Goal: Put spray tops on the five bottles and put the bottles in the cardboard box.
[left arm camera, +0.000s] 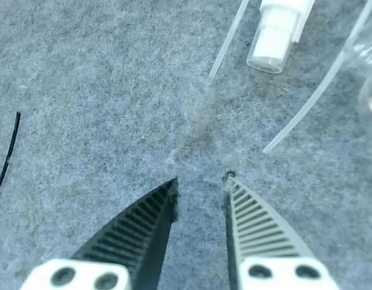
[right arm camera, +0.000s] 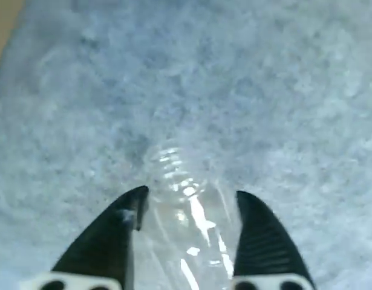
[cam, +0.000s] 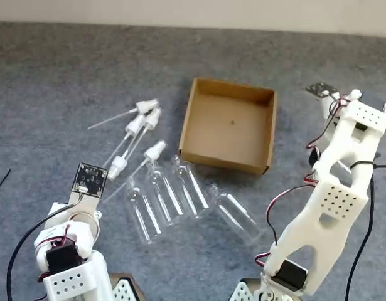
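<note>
Beside the cardboard box [cam: 224, 161], out toward the right of the bench [cam: 54, 75]: one clear bottle [right arm camera: 186, 208] lodged between the fingers of the right gripper [right arm camera: 192, 193]. Both fingers seemingly pressed to its sides, long axis in line with the gripper, threaded neck poking past the fingertips. Hard to tell whether lifted or resting on the bench. Box empty. In front of the box, nearer the robot: the other clear bottles [cam: 164, 199], flat and roughly parallel, one set apart on the right. Left of the box, well apart from the gripped bottle: the spray tops [cam: 137, 123], white heads toward the box, thin dip tubes trailing back toward the robot's left side. Left gripper [left arm camera: 201, 178] parted a modest way, holding nothing, over bare bench, with the nearest spray top [left arm camera: 275, 33] close ahead of its fingertips. Probably next, a top for the gripped bottle: left gripper by far the nearer, and tubes lying roughly along its reach, so likely a pinch across the white head.
</note>
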`<state>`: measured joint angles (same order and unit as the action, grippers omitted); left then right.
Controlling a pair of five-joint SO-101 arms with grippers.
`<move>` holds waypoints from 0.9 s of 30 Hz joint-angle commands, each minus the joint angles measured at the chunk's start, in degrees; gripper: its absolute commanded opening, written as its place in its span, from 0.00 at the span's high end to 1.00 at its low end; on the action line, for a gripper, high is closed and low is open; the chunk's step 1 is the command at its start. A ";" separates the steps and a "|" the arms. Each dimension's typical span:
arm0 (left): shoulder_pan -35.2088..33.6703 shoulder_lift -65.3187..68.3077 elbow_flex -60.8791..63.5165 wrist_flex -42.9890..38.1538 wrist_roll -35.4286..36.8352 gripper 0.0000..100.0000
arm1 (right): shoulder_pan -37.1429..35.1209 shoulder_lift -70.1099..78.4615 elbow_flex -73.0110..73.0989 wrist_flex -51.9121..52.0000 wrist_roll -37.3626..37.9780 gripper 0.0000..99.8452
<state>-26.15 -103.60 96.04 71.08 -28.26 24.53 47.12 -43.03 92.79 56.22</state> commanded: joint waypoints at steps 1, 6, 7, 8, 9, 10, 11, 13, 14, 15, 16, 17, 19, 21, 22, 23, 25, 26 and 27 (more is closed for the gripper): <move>-0.66 -0.31 1.10 -0.97 -0.44 0.88 | -0.40 -1.10 -2.86 -0.04 -6.51 1.00; -0.66 -0.40 1.10 -2.90 -0.53 0.88 | -0.57 -1.01 -8.40 4.97 -18.64 1.00; -0.66 -0.31 0.92 -4.04 -0.53 0.88 | -1.01 -1.01 -10.59 7.52 -20.13 1.00; -0.66 -0.22 0.84 -5.19 -0.44 0.88 | -1.45 -1.10 -12.88 8.75 -21.98 1.00; -0.57 -0.04 0.48 -5.80 -0.44 0.88 | -1.80 -1.36 -15.16 8.40 -24.53 1.00; -0.48 0.04 -0.13 -6.07 -0.44 0.88 | -1.89 -1.54 -16.75 8.40 -26.90 1.00; 0.04 0.04 -0.92 -5.54 -0.44 0.88 | -1.89 -1.98 -17.36 8.40 -28.84 1.00; 2.24 0.04 -2.51 -3.16 -0.62 0.88 | -2.51 -2.68 -15.96 8.48 -30.24 1.00; 3.56 0.04 -3.12 -1.41 -1.23 0.88 | -2.86 -2.59 -14.99 8.48 -30.24 1.00; 4.97 0.04 -3.82 0.35 -1.93 0.88 | -3.03 -2.33 -13.85 8.40 -30.15 1.00; 5.93 0.04 -4.09 1.49 -2.02 0.88 | -2.95 -1.71 -13.05 8.31 -30.15 1.00; 6.37 0.04 -4.09 1.85 -1.85 0.88 | -2.68 -0.92 -12.35 7.69 -30.15 1.00; 6.64 0.04 -4.18 1.67 -1.85 0.88 | -1.71 0.75 -12.18 7.16 -30.15 1.00; 6.81 0.04 -4.09 1.67 -1.85 0.88 | -1.19 2.24 -12.18 7.16 -28.92 0.99; 6.81 0.04 -4.00 1.67 -1.85 0.88 | -1.01 2.68 -12.18 7.25 -26.99 0.98; 6.81 0.04 -4.00 1.76 -1.85 0.88 | -1.01 2.77 -12.18 7.60 -25.14 0.96; 6.81 0.04 -3.30 1.67 -1.85 0.88 | -1.01 3.03 -12.18 7.69 -23.38 0.90; 6.81 0.04 -2.86 1.58 -1.85 0.88 | -1.01 3.12 -12.18 7.69 -22.86 0.87; 6.81 0.04 -2.51 1.58 -1.85 0.88 | -1.01 3.12 -12.18 7.69 -22.07 0.84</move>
<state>-20.35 -103.60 94.46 72.48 -29.85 22.68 50.99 -54.73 100.00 31.60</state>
